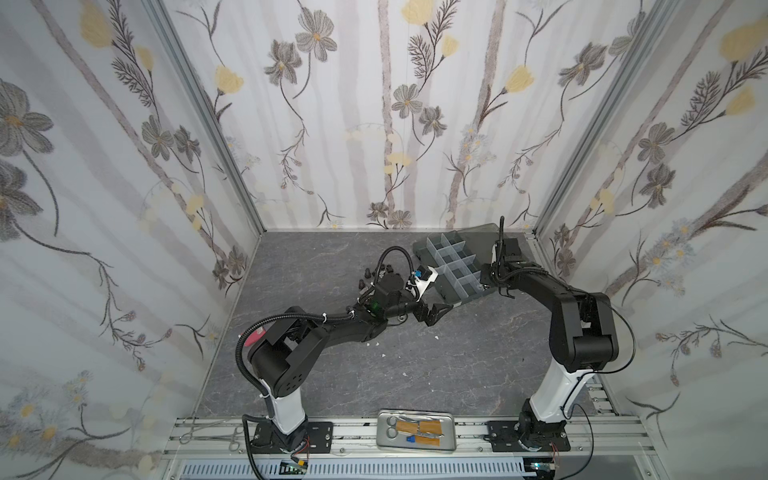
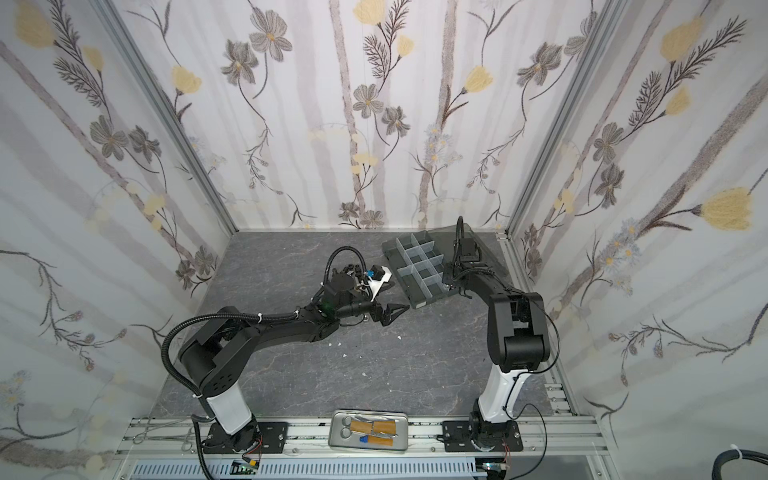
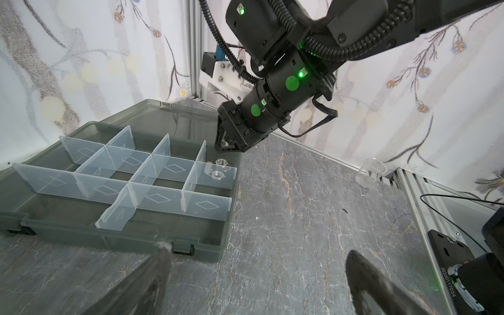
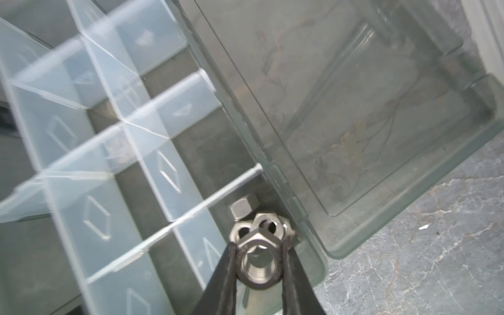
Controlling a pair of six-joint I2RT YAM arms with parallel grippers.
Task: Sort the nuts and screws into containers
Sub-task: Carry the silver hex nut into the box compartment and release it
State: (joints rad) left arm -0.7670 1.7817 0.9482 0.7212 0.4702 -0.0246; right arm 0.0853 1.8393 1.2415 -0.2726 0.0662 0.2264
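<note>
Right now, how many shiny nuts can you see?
4. One nut is between the fingers of the right gripper, over the organizer box corner cell. In that cell: a tipped nut, a flat nut and a second flat nut. More may hide underneath.

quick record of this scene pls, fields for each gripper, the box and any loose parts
left gripper: open, empty, above the table beside the organizer box
right gripper: opening around a silver nut, over the corner cell
corner cell: several silver nuts inside
lid: open
loose parts: black screws on the table behind the left arm
</note>
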